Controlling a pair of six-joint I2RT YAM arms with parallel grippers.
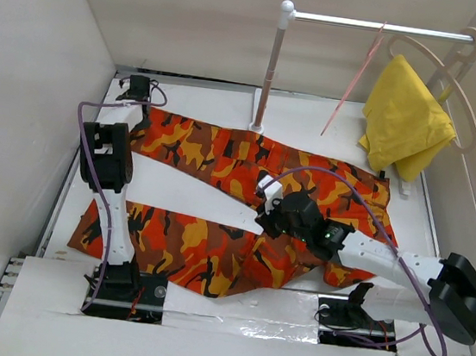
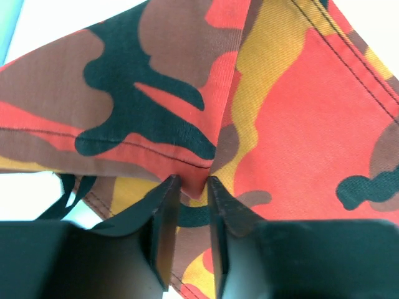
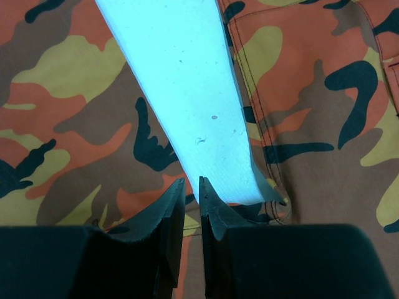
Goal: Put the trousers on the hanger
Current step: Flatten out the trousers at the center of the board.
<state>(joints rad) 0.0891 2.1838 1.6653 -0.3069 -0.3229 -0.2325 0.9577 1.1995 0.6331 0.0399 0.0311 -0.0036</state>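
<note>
My left gripper [image 2: 190, 187] clamps trousers [image 1: 223, 154] hem, 10 o'clock | my right gripper [image 3: 191, 187] nearly closed at crotch, hold unclear | hanger [image 1: 353, 79] hangs at 1 o'clock.

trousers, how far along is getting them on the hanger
Nothing is done yet: the trousers lie flat on the table, and the hanger hangs bare on the rail. In hand: the left tool pinches a leg hem; the right tool sits at the crotch. To do: lifting and draping.
</note>
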